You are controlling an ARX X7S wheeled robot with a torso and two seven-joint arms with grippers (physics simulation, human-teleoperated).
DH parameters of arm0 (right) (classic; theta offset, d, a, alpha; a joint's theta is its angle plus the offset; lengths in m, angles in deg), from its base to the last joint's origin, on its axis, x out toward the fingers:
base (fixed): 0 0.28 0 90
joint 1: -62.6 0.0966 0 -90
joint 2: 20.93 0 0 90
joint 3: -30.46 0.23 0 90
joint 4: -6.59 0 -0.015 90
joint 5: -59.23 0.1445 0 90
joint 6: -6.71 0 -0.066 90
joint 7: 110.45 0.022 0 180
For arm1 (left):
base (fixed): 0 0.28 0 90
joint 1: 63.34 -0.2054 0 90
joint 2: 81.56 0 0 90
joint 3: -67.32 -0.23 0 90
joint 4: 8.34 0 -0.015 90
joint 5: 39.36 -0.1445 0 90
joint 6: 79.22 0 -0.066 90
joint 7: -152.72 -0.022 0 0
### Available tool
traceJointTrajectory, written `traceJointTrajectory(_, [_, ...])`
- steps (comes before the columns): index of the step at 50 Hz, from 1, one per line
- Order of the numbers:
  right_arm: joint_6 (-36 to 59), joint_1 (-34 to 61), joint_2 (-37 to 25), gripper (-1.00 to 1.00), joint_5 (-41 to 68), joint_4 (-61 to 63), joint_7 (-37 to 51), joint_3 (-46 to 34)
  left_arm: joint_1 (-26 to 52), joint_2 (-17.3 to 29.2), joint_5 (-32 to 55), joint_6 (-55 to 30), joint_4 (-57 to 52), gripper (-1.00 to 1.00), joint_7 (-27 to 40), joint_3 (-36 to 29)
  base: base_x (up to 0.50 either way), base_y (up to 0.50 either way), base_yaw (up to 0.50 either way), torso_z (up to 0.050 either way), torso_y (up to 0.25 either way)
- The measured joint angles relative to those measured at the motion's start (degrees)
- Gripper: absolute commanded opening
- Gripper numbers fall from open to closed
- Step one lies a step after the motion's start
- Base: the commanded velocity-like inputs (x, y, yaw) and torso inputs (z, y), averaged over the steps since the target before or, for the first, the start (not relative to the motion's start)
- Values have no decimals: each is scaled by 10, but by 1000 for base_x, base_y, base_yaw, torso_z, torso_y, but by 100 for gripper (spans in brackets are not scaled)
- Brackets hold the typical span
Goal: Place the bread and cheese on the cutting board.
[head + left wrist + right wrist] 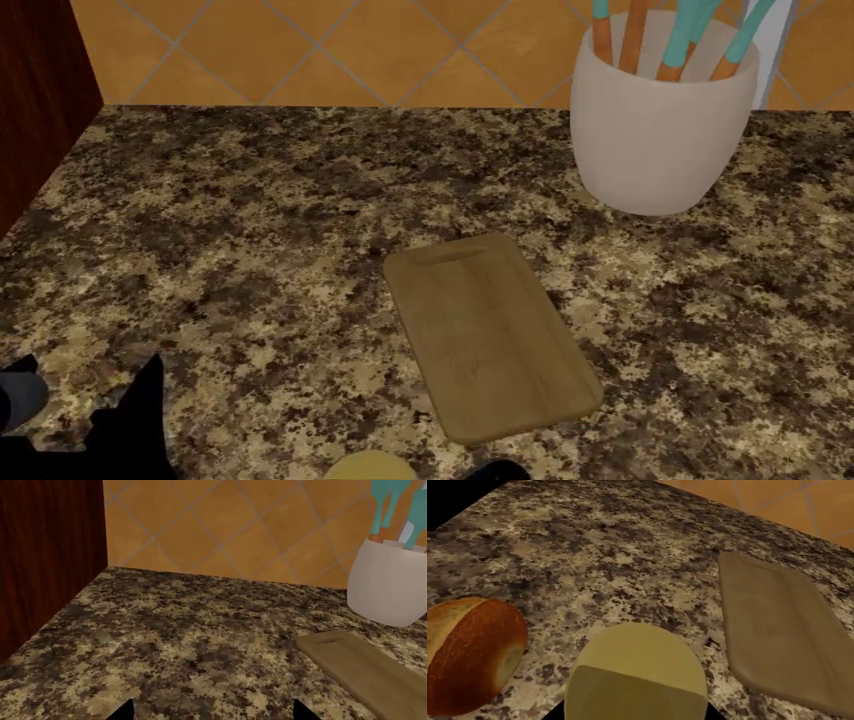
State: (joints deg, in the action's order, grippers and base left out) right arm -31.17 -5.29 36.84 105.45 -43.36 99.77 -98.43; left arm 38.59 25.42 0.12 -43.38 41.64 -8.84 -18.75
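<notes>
Both task foods lie off the cutting board [490, 335], which rests bare on the speckled granite counter [254, 250] in front of the white utensil crock [663, 125]. Close to the right wrist camera, the cheese [637, 672] sits on the counter just beside the board's near end, with the bread [470, 655] at its other side, apart from it. Of the left gripper [213, 712] only two dark fingertips show, spread apart over bare counter and gripping nothing; I cannot tell whether the right gripper is released or clenched.
</notes>
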Motion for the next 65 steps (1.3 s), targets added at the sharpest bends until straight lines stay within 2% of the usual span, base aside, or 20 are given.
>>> traceJointTrajectory(19, [14,7,-4,-100,17,24,38,16,0,4,5,3,0,100,5,-3,0,0,0,0,0])
traceJointTrajectory(34, [90,127,5,-100,132,-22,56,100,4,7,13,0,0,100,12,0,0,0,0,0,0])
traceJointTrajectory(42, [110,220,12,-100,144,-119,33,125,4,9,17,-1,2,100,14,2,0,0,0,0,0])
traceJointTrajectory(50, [94,301,33,-100,106,-265,-4,120,5,12,21,-1,3,100,17,5,0,0,0,0,0])
traceJointTrajectory(65, [-15,431,120,-100,1,-603,-137,54,3,17,22,4,11,100,18,6,0,0,0,0,0])
